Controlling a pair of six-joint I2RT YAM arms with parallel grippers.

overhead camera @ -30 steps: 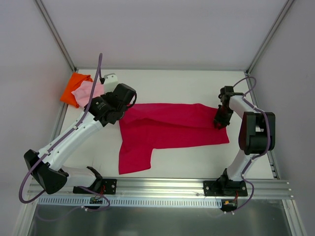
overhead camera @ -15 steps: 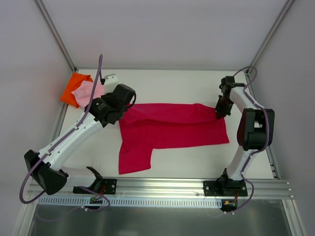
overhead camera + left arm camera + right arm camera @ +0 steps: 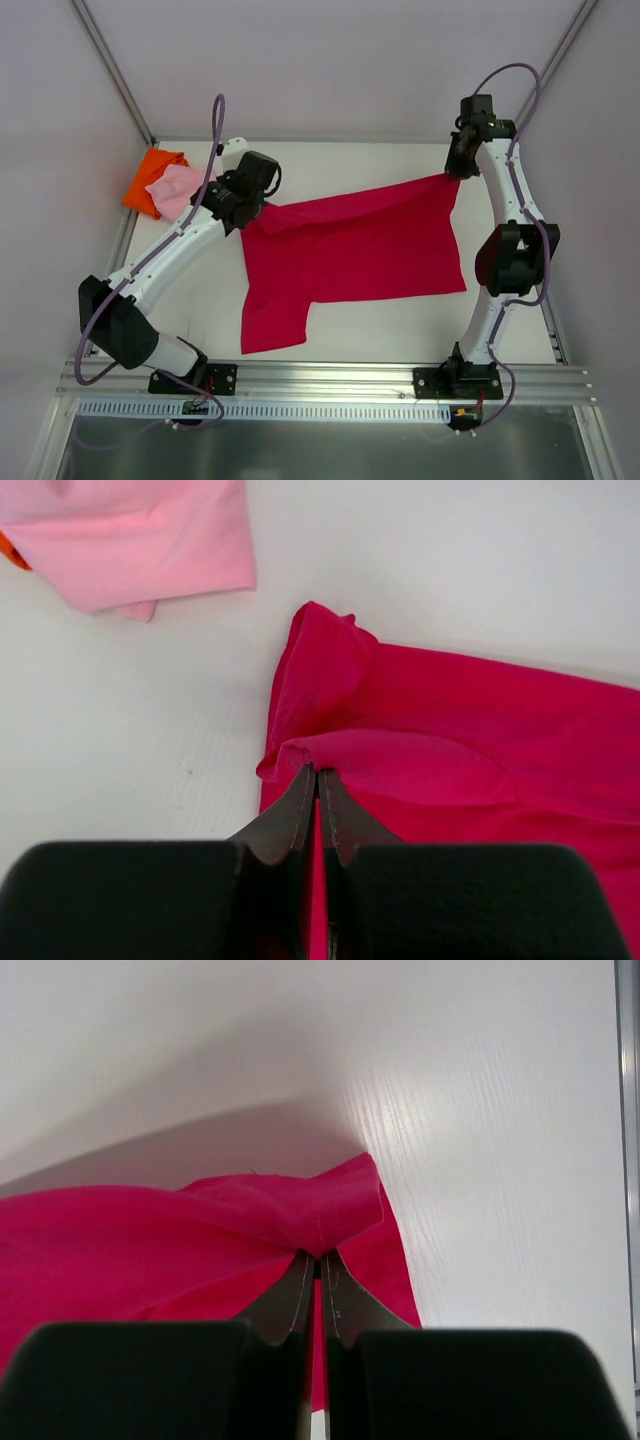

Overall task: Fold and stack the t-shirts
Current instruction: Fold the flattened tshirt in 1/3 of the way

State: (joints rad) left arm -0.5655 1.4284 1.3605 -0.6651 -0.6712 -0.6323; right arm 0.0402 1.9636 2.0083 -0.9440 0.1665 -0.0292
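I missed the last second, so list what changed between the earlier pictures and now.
The right tool closed on the far right corner of the crimson shirt and carried it up, toward the far side of the table. The left tool, shut on the far left corner throughout, shifted slightly farther away. The pink shirt and orange shirt stayed put; the crimson shirt's near half stayed flat.

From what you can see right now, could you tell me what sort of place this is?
Most likely a robotics lab workcell: a white table walled by plain panels on aluminium framing, two arms bolted to a slotted rail, and only three t-shirts laid out.
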